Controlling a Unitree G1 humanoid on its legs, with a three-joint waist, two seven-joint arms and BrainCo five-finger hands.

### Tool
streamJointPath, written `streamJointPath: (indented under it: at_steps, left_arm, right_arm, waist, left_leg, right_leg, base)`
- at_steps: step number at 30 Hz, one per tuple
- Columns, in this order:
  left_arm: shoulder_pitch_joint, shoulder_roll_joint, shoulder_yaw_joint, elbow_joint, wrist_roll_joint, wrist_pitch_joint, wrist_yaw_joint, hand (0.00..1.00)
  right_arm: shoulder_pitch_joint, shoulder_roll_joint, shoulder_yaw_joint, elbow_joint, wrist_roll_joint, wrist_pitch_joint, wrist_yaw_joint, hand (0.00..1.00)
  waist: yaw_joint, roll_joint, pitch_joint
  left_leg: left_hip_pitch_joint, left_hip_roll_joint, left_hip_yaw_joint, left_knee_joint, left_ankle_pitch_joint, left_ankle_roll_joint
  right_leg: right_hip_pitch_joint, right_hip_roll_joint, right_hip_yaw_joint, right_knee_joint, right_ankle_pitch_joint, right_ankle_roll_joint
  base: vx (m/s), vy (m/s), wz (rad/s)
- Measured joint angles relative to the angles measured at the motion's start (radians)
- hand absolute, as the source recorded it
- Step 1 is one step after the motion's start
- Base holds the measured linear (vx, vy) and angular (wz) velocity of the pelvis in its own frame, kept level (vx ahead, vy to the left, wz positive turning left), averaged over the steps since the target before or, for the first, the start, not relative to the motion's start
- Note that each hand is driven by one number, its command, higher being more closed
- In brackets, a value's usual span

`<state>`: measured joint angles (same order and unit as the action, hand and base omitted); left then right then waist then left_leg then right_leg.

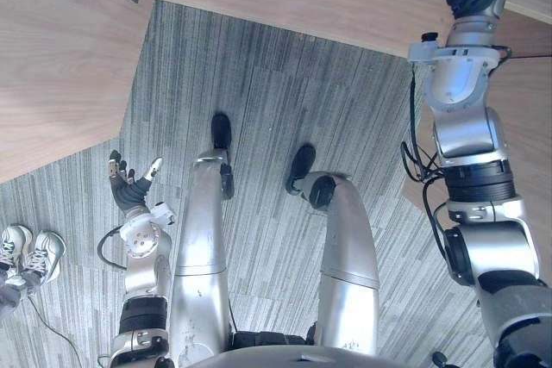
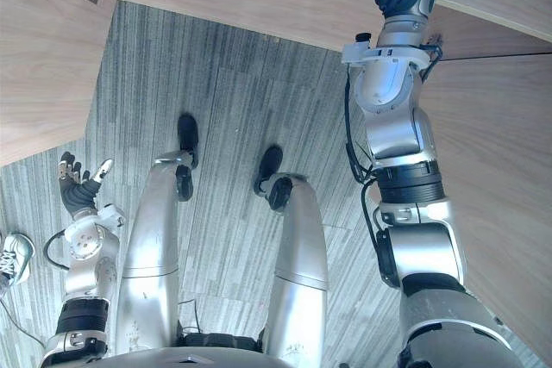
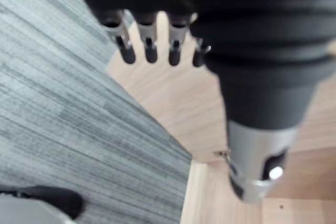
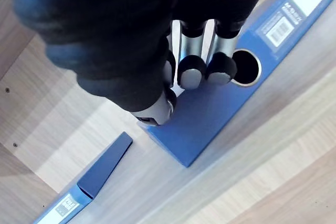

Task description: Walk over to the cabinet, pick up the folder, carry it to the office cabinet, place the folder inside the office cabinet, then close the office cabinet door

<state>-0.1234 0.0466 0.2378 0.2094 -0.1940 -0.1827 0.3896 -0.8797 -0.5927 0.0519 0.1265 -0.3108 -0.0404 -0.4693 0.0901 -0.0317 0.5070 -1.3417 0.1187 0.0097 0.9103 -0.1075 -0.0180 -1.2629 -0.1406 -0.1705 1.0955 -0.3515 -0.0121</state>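
While the right hand [image 4: 191, 72] is clasping the blue folder [image 4: 210, 114] at its spine, fingers and thumb curled onto it, the folder is standing on the wooden shelf [image 4: 283, 145] inside the cabinet, so the placing step is seemingly being carried out. Next the hand is going to need to let go, back out and swing shut the open door [image 1: 52, 58] at ten o'clock. The eye views are showing the left hand [image 1: 128, 185] hanging at eight o'clock, fingers relaxed and empty; the right wrist view is adding a second folder [image 4: 100, 174] lying nearby.
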Motion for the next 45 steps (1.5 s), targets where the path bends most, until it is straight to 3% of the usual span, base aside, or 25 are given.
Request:
streamJointPath:
  at_steps: [10,29,40,45]
  left_arm:
    - [0.000,0.004,0.000,-0.002,0.000,0.000,0.000,0.00]
    - [0.000,0.003,-0.001,-0.004,-0.022,-0.017,0.001,0.00]
    - [0.000,-0.016,0.000,-0.004,-0.018,-0.017,0.006,0.00]
    - [0.000,-0.018,0.000,-0.004,-0.018,-0.015,0.015,0.00]
  right_arm:
    - [-0.010,0.005,0.000,-0.001,0.004,0.000,0.000,1.00]
    - [-0.210,0.032,0.055,0.086,0.102,-0.004,-0.021,1.00]
    - [0.017,0.072,-0.042,-0.177,0.029,-0.004,-0.080,1.00]
    - [0.092,0.079,-0.066,-0.200,-0.005,-0.004,-0.080,1.00]
  waist:
    - [0.003,0.000,0.000]
    - [0.017,0.000,0.000]
    - [0.011,0.000,0.000]
    - [0.012,0.000,0.000]
  left_leg:
    - [-0.001,0.001,0.003,-0.003,0.000,0.000]
    - [-0.008,0.008,0.009,-0.003,0.000,0.000]
    - [-0.008,0.022,0.012,0.014,-0.010,0.002]
    - [-0.003,0.032,0.018,0.013,-0.011,0.003]
  right_leg:
    - [-0.005,0.000,0.002,0.000,0.000,-0.002]
    - [-0.018,0.004,0.007,-0.003,0.006,-0.012]
    - [-0.012,0.015,0.008,-0.007,0.006,-0.005]
    - [-0.013,0.024,0.017,-0.016,0.013,-0.003]
  base:
    - [0.00,0.000,0.00]
    - [0.00,0.000,0.00]
    - [0.00,0.002,-0.03]
    - [-0.01,0.024,-0.09]
